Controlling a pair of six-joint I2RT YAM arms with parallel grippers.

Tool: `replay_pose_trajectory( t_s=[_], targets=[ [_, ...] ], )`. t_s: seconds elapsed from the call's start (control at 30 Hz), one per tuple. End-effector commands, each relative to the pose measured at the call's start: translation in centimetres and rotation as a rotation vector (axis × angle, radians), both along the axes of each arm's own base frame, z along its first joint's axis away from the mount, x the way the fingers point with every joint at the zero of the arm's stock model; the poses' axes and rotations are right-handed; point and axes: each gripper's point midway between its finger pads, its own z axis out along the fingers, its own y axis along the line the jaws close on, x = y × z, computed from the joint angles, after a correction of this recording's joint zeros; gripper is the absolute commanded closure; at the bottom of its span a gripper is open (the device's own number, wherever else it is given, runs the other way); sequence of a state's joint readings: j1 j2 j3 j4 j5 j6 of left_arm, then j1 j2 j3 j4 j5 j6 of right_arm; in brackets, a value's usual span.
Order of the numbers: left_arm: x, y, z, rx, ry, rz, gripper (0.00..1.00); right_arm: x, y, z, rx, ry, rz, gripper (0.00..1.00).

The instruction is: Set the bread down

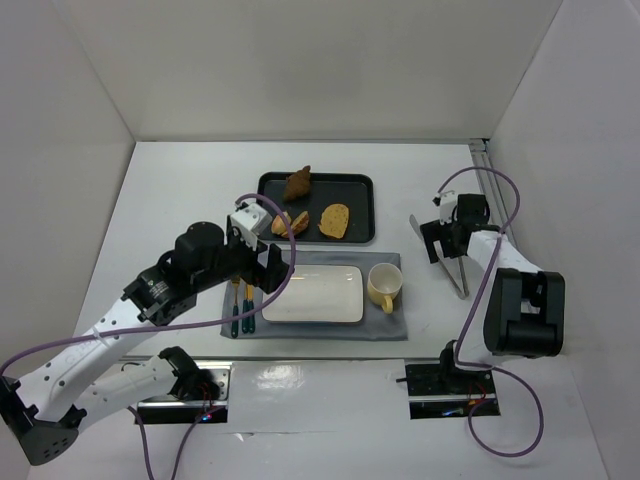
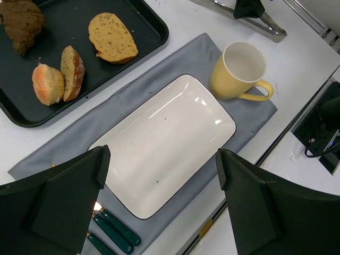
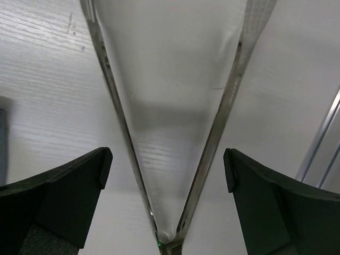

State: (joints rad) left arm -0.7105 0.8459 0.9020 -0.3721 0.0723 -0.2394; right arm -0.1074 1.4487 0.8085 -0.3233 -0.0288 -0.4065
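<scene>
Several breads lie on a black tray (image 1: 355, 190): a dark croissant (image 1: 297, 183), a flat slice (image 1: 334, 220), and a roll with a cut piece (image 1: 290, 222). In the left wrist view I see the croissant (image 2: 21, 24), slice (image 2: 111, 37), roll (image 2: 48, 84) and cut piece (image 2: 71, 65). A white rectangular plate (image 1: 313, 293) lies bare on a grey mat (image 2: 69, 133). My left gripper (image 1: 262, 258) is open and empty above the plate's (image 2: 164, 138) left end. My right gripper (image 1: 443, 243) is open, hovering over metal tongs (image 1: 457, 272) and straddling both their arms (image 3: 258, 13).
A yellow mug (image 1: 384, 286) stands on the mat right of the plate. Green-handled cutlery (image 1: 240, 305) lies left of the plate. White walls enclose the table on three sides. A metal rail (image 1: 485, 160) runs along the right edge.
</scene>
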Motion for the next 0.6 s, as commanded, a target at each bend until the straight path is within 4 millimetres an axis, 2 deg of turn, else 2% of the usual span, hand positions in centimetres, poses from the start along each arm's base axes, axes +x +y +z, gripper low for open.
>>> replay_pose_trajectory(
  t_s=[0.0,0.17,0.57],
  targets=[
    [-0.1,-0.6,1.5,-0.05,-0.046,-0.026,0.0,-0.2,-1.0,-0.3,0.023,0.006,-0.023,0.0],
    [-0.2,-0.7,1.5,-0.052,-0.044,-0.034,0.0,-0.8,-1.9,-0.8,0.051,0.027,-0.034,0.0],
    [-0.3,-0.6,1.8,-0.058,-0.051,-0.034,0.0,-2.5,-1.1,-3.5,0.117,0.141,0.001,0.0]
  ],
)
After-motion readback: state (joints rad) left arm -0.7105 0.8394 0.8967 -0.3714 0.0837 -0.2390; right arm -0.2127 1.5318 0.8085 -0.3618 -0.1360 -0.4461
